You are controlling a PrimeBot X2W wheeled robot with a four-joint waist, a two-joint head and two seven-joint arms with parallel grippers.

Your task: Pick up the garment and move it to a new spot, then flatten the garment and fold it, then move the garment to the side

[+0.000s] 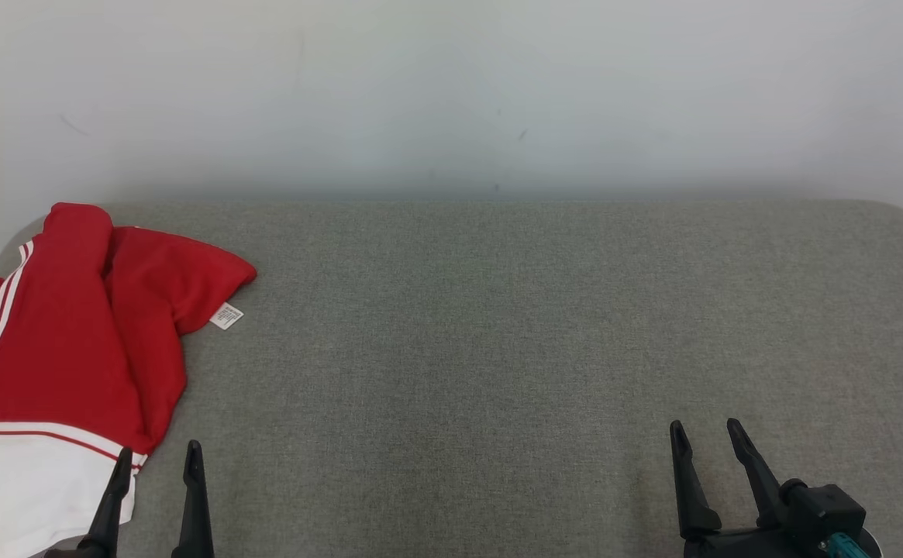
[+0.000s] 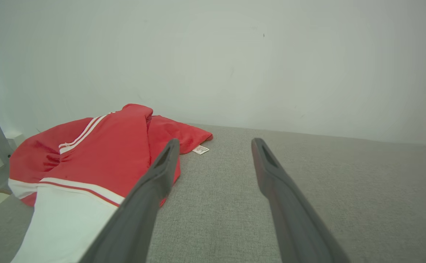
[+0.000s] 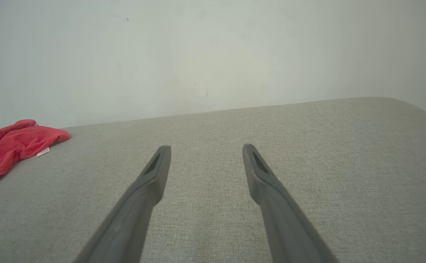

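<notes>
Garment (image 1: 71, 333): one; left tool (image 1: 158, 449) plus right tool (image 1: 705, 425): two.

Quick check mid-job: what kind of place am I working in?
Probably an indoor garment-folding test station: a wide grey fabric-covered table with rounded corners, set against a bare white wall, and a crumpled red-and-white sports garment lying at its left end.

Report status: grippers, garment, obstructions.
Left gripper open, empty, beside garment. Right gripper open, empty, over grey surface. Garment crumpled at left end, not gripped. No obstacle seen.
</notes>
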